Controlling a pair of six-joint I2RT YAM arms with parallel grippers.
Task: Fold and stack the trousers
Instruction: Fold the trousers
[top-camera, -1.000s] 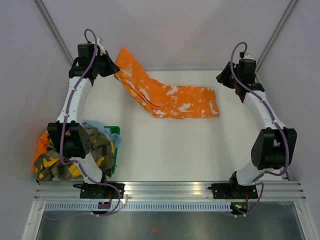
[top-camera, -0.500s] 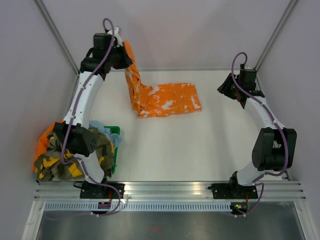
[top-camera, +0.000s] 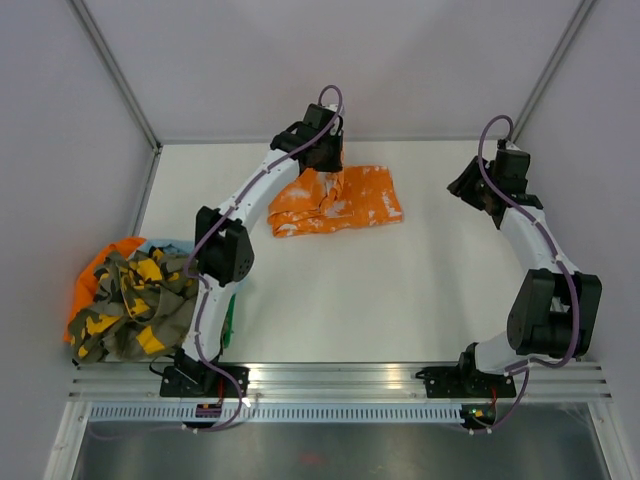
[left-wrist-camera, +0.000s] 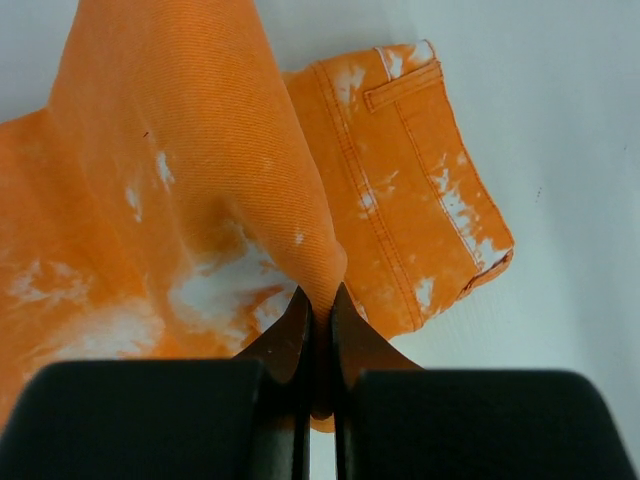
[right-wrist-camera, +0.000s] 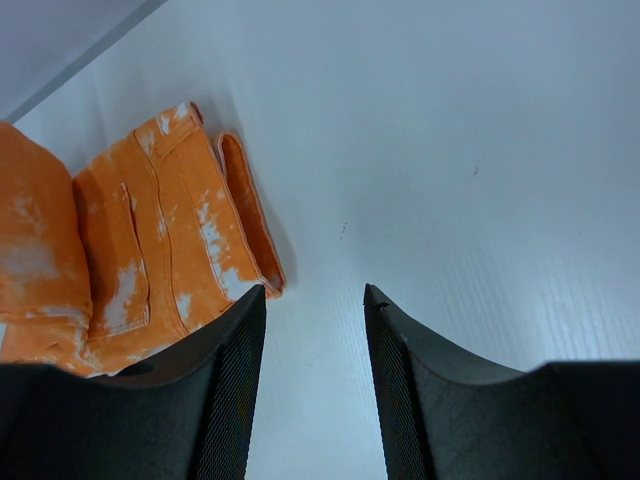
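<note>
Orange trousers (top-camera: 345, 200) with white bleach patches lie folded on the white table at the back centre. My left gripper (top-camera: 330, 165) is shut on a pinch of their fabric above the fold's back edge; in the left wrist view the gripper (left-wrist-camera: 320, 310) holds a raised ridge of orange cloth (left-wrist-camera: 200, 170). My right gripper (top-camera: 468, 190) is open and empty, to the right of the trousers. In the right wrist view the gripper (right-wrist-camera: 315, 295) hovers over bare table with the trousers (right-wrist-camera: 150, 250) at its left.
A green basket (top-camera: 228, 318) at the front left holds a heap of other clothes (top-camera: 130, 300), camouflage and orange. Grey walls close the table at the back and both sides. The metal rail with the arm bases runs along the near edge.
My left gripper has swung from the back left corner to the right over the trousers, carrying the leg end across. The trousers are now a shorter, folded bundle. The right gripper moved slightly nearer.
</note>
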